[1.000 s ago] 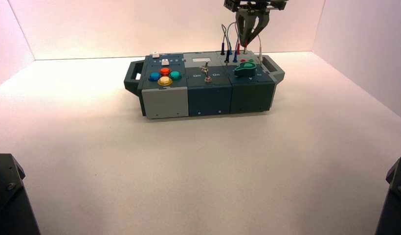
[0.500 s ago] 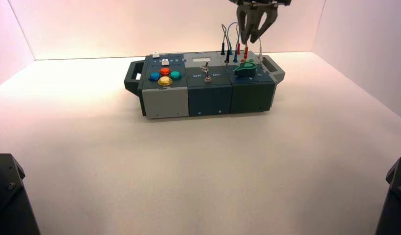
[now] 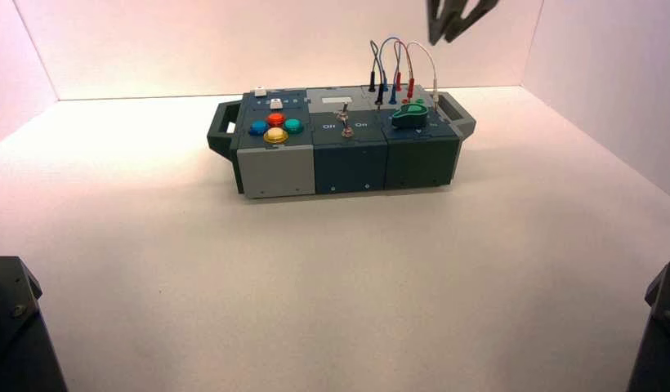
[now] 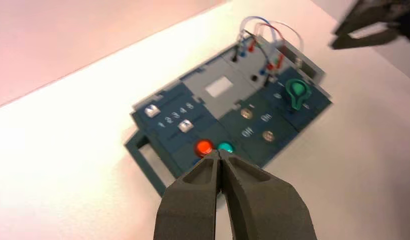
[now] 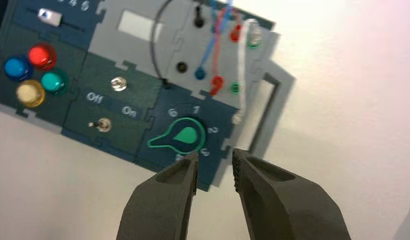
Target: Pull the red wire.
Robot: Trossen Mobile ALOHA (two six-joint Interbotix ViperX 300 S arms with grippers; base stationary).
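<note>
The right gripper, nearer than the parked left gripper, hangs open and empty above the box's far-right corner, the upright-arched red jumper wire below and left of it.

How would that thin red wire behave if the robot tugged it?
The red wire looks springy: it probably holds its arch yet bends easily. With only its far plug seated in the box, it may resist slightly before popping free.

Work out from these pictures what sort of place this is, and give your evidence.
Probably a robotics test bench: plain pale walls surround a bare-looking tabletop, holding a box of buttons and wires.
</note>
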